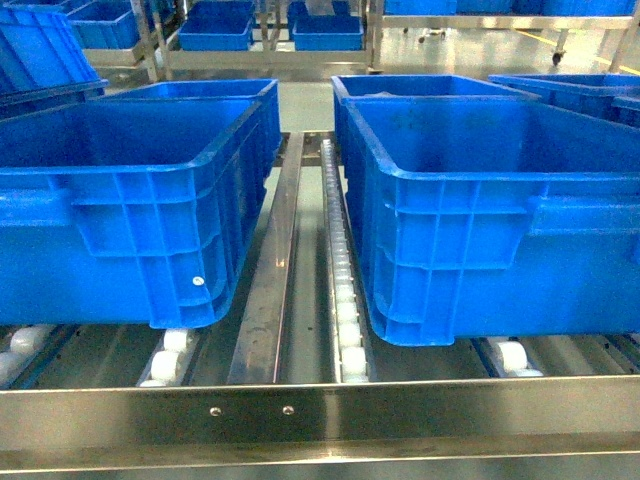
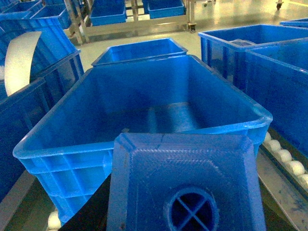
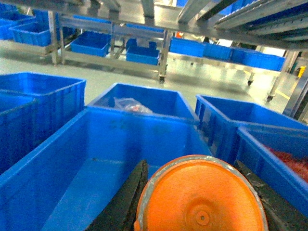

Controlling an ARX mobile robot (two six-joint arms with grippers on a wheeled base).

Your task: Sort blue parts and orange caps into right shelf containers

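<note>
My left gripper (image 2: pixel 185 211) holds a blue part (image 2: pixel 185 183) between its fingers, just above the near rim of a blue crate (image 2: pixel 144 106) on the shelf (image 1: pixel 320 410). My right gripper (image 3: pixel 202 211) opens around an orange cap (image 3: pixel 202 197) over the neighbouring crate (image 3: pixel 96 159).

1. Head view: neither arm nor gripper appears in frame.
2. Left wrist view: left gripper (image 2: pixel 185 211) sits at 6 o'clock, closed on a blue part (image 2: pixel 185 178) that fills the lower centre. One dark finger (image 2: pixel 89 209) shows at 7 o'clock, against the part's left edge.
3. Right wrist view: right gripper (image 3: pixel 202 211) sits at 6 o'clock, opening around an orange cap (image 3: pixel 202 192). Dark fingers (image 3: pixel 125 202) flank it, at 7 and 5 o'clock.
</note>
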